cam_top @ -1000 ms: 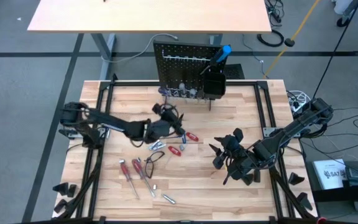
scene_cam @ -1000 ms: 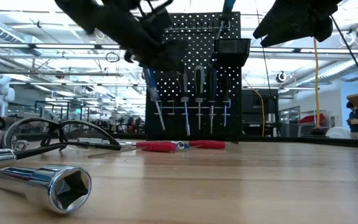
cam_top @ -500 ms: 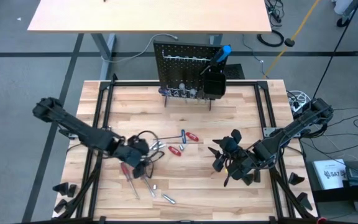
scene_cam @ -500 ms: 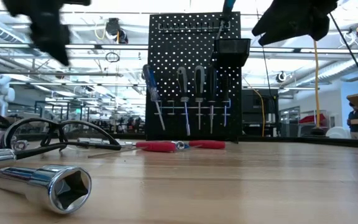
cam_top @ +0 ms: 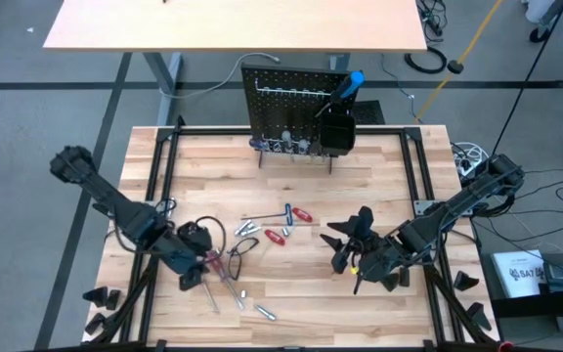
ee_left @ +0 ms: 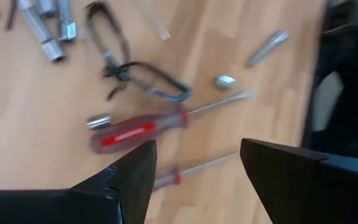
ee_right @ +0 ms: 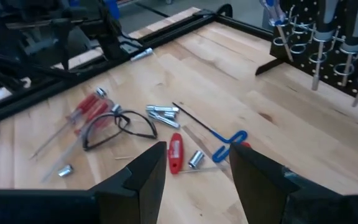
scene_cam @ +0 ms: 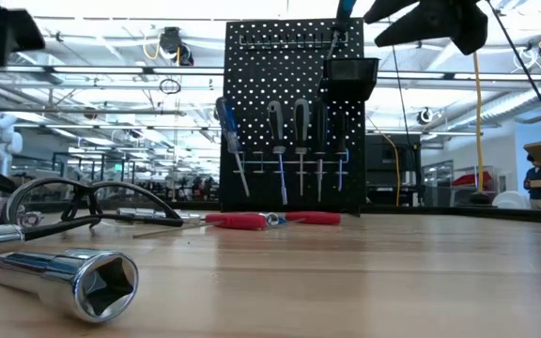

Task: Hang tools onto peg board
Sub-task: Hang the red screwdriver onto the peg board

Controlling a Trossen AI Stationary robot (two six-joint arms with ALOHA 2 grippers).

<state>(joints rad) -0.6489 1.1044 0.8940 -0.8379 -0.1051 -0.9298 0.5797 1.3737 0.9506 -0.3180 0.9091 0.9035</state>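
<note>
The black peg board point(cam_top: 296, 103) stands at the table's far edge, with several screwdrivers hanging in its lower rings point(scene_cam: 285, 141) and a blue-handled tool point(cam_top: 352, 83) in its box bin. Loose tools lie mid-table: two red-handled screwdrivers point(ee_left: 138, 130), silver sockets point(cam_top: 247, 228), a T-handle hex key point(ee_right: 222, 140), red-handled pieces point(cam_top: 296, 215) and small bits point(cam_top: 265, 313). My left gripper point(ee_left: 197, 155) hangs open above the red screwdrivers point(cam_top: 211, 264), pointing steeply down. My right gripper point(ee_right: 197, 155) hovers open at the right point(cam_top: 345, 244), with nothing between its fingers.
Dark safety glasses point(cam_top: 238, 244) lie between the screwdrivers and the sockets. A big silver socket point(scene_cam: 64, 277) lies near the front edge. A black frame point(cam_top: 159, 156) runs around the table. Bare wood point(cam_top: 360, 171) lies between the peg board and the tools.
My left gripper has swung from the table's middle, by the T-handle hex key, toward the near left. It has tipped steeply down over the red screwdrivers, its fingers still open. My right gripper has tipped a little. The tools lie where they were.
</note>
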